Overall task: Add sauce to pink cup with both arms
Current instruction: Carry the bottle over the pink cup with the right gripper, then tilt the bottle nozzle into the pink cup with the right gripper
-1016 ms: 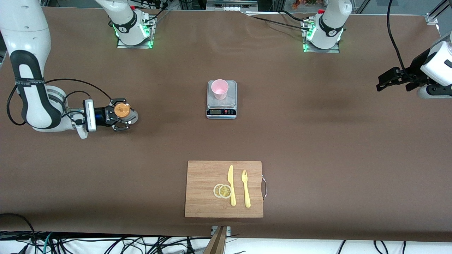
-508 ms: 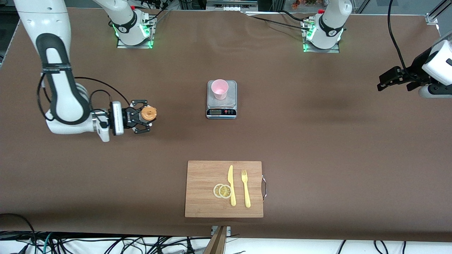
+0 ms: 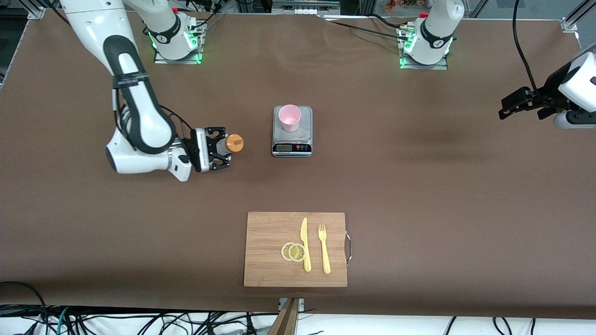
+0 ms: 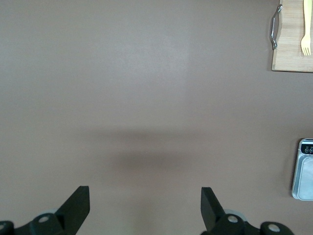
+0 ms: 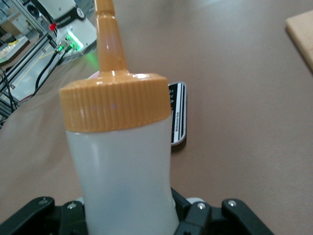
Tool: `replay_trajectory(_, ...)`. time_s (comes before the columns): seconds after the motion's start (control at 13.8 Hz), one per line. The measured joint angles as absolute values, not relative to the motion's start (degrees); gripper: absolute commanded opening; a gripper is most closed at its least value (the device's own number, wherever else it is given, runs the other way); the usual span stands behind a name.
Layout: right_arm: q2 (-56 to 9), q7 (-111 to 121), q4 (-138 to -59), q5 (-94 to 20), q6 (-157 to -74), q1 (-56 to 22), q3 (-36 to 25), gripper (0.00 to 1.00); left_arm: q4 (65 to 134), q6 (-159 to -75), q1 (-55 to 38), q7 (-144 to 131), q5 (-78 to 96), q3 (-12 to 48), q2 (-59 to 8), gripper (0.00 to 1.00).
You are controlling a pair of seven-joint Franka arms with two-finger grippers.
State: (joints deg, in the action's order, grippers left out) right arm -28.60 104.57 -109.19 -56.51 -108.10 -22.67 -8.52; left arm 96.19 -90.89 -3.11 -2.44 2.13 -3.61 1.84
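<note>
Carrying the translucent whitish squeeze bottle with the orange nozzle cap (image 3: 231, 143), the right gripper (image 3: 219, 149) has swept in from the right arm's end of the table over the last second and now hangs over bare brown cloth just short of the small grey kitchen scale (image 3: 292, 148). Its black fingers are clamped tight on the bottle's body, and the bottle has tipped so the nozzle leans toward the scale. That closes most of the gap to the small pale pink plastic tumbler (image 3: 289, 117), which stands upright on the scale's platform, so I'd judge the pour is close but not begun.

At the left arm's end of the table the left gripper (image 3: 520, 104) waits above the cloth, in much the same spot as a second ago, fingers spread wide and holding nothing.

In the right wrist view the bottle (image 5: 119, 161) fills the frame and blocks the cup almost entirely; only a sliver of pink rim and an edge of the scale (image 5: 178, 117) peek past it. How much sauce is inside I can't make out. The left wrist view catches just slivers of the scale and of the bamboo cutting board (image 3: 295, 249), which lies nearer the front camera with a yellow plastic knife (image 3: 305, 244), fork (image 3: 324, 248) and two lemon slices (image 3: 293, 251).
</note>
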Motion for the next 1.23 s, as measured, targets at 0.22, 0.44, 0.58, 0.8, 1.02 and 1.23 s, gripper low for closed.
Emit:
replay_trajectory(0.22, -25.8, 91.8, -109.2, -47.2, -109.6, -27.1, -8.5, 0.00, 96.1, -90.7, -3.1, -2.1, 2.1, -3.6, 1.8, 1.00)
replay_trajectory(0.44, -21.6, 80.1, -109.3, -38.6, -109.5, -29.7, -8.4, 0.00, 95.8, -90.7, -3.2, -2.0, 2.1, -3.6, 1.8, 1.00)
replay_trajectory(0.58, -19.8, 76.2, -109.5, -36.2, -109.0, -30.9, -8.3, 0.00, 95.6, -90.7, -3.3, -2.0, 2.1, -3.5, 1.7, 1.00)
replay_trajectory(0.8, -19.0, 70.0, -109.6, -31.9, -108.8, -33.8, -8.2, 0.00, 95.6, -90.7, -3.4, -1.9, 2.1, -3.5, 1.6, 1.00)
replay_trajectory(1.02, -19.0, 65.6, -109.7, -28.4, -108.9, -36.5, -8.1, 0.00, 95.6, -90.7, -3.4, -1.9, 2.1, -3.5, 1.6, 1.00)
replay_trajectory(1.23, -19.0, 61.8, -109.9, -25.1, -108.9, -38.2, -8.0, 0.00, 95.6, -90.7, -3.4, -1.9, 2.1, -3.5, 1.6, 1.00)
